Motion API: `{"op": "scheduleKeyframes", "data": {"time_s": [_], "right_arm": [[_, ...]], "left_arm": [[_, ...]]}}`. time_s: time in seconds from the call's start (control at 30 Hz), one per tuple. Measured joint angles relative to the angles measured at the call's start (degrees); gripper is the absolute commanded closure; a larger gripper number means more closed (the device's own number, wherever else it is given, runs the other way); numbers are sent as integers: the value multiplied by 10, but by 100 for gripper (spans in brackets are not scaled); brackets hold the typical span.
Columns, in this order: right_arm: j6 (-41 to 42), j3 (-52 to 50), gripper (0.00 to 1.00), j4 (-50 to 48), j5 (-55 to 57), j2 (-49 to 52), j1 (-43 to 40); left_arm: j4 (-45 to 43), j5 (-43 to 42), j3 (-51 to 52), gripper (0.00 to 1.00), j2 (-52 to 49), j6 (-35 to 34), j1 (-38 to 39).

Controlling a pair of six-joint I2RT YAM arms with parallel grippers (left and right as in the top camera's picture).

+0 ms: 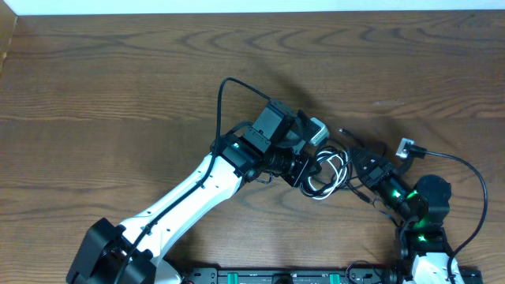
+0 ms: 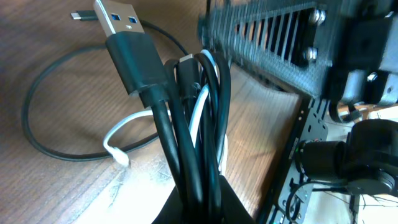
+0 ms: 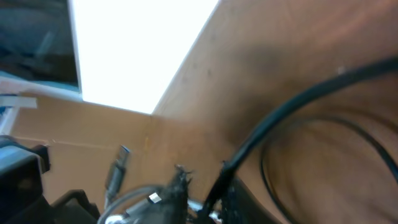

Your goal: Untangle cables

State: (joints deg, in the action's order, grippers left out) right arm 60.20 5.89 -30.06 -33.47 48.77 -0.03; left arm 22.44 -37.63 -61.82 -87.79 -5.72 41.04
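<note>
The cables (image 1: pixel 330 171) are bunched in a black and white tangle at the table's middle, between my two grippers. My left gripper (image 1: pixel 309 172) is shut on the bundle; in the left wrist view several black strands and a white one (image 2: pixel 200 109) rise out of the closed jaws (image 2: pixel 199 210). A black USB plug (image 2: pixel 124 38) sticks up from the bundle. A black loop (image 2: pixel 37 115) and a white end (image 2: pixel 118 146) lie on the wood. My right gripper (image 1: pixel 357 160) is at the tangle's right side, shut on a black cable (image 3: pixel 292 106) that runs between its fingertips (image 3: pixel 202 182).
Thick black arm wires (image 1: pixel 223 95) (image 1: pixel 477 185) arc over the left arm and round the right arm. The table's (image 1: pixel 118 71) pale back edge runs along the top. The arms' base rail (image 1: pixel 284 276) lines the front edge. The right wrist view is blurred.
</note>
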Motion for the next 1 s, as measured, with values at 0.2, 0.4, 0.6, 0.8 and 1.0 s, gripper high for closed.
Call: {"op": "scheduleKeyframes", "data": {"time_s": [0.2, 0.4, 0.6, 0.8, 1.0], "right_arm": [[8, 0, 99, -83, -8, 2, 0], [10, 0, 99, -197, -98, 2, 0], [18, -1, 99, -283, -195, 3, 0], [45, -1, 99, -406, -261, 2, 0], [75, -1, 99, -432, -291, 2, 0]], "left_arm": [[0, 3, 0, 92, 0, 0, 0], [-13, 53, 0, 92, 0, -15, 1], [-49, 145, 0, 92, 0, -114, 1], [-46, 233, 0, 92, 0, -208, 0], [-45, 264, 0, 92, 0, -239, 1]]}}
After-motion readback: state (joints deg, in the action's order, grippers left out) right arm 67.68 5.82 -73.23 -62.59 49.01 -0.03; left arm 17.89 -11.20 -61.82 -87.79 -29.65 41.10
